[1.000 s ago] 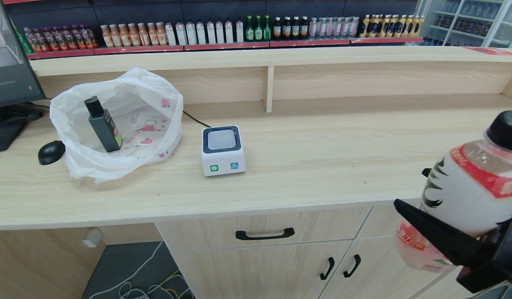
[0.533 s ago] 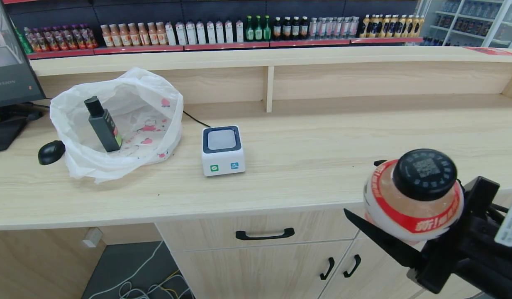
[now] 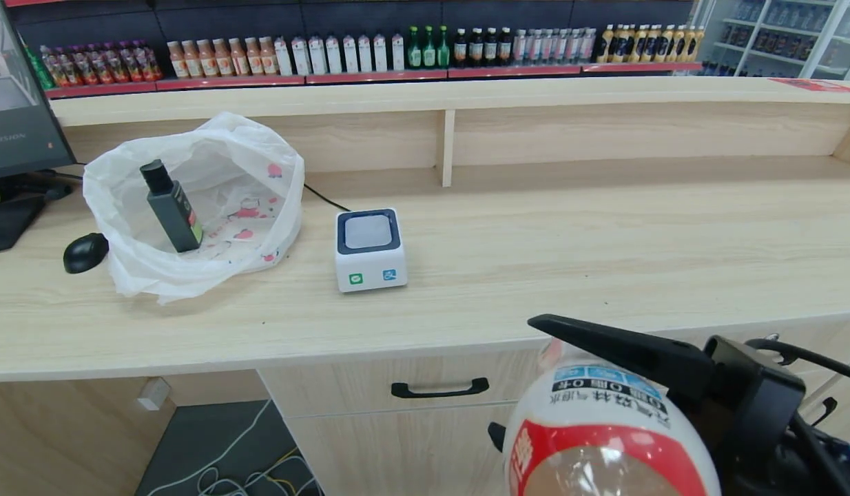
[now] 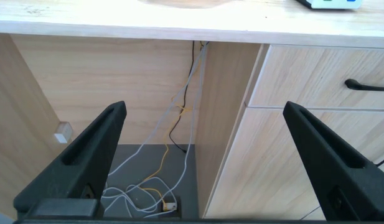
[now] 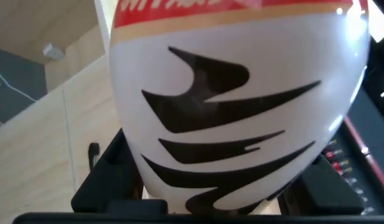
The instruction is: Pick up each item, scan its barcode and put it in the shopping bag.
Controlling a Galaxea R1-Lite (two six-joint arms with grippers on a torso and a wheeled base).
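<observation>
Black fingers (image 3: 625,348) of the right gripper (image 3: 514,377) clamp a white-and-red bottle (image 3: 604,441) low before the wooden counter (image 3: 569,255) edge, well apart from the scanner (image 3: 369,248) and the shopping bag (image 3: 260,179), which holds a dark bottle (image 3: 170,207). The left gripper (image 4: 204,111) hangs spread wide in front of the counter.

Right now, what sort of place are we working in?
Most likely a small shop's checkout: a scanner sits on the wooden counter, an open shopping bag stands near it, and rows of bottled drinks line the shelves behind.
</observation>
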